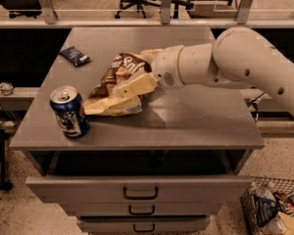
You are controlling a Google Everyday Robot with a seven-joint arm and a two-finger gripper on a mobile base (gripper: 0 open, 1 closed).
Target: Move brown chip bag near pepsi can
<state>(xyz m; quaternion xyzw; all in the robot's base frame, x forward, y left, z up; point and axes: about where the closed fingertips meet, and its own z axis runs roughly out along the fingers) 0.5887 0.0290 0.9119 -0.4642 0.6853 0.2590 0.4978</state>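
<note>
Brown chip bag (pixel 118 77): crinkled plastic film, semi-gloss, with creases catching the light.
Pepsi can (pixel 69 112), 8 o'clock on the cabinet top: metal. Printed wall is glossy, lid is bare shiny silver.
Gripper (pixel 121 95), just left of the top's centre and reaching in from 3 o'clock: cream plastic, smooth, matt. It is open at the bag.
Arm (pixel 245 58): smooth off-white moulded shell with a satin sheen.
Cabinet top (pixel 196 116): grey, smooth, low sheen with soft reflections; could be painted metal or laminate.
Drawers (pixel 88 189): same grey finish, with thin dark handles (pixel 140 194).
Small dark packet (pixel 75 56), 10 o'clock: flat, slightly glossy wrapper.
Floor (pixel 19 214): speckled, matt.
</note>
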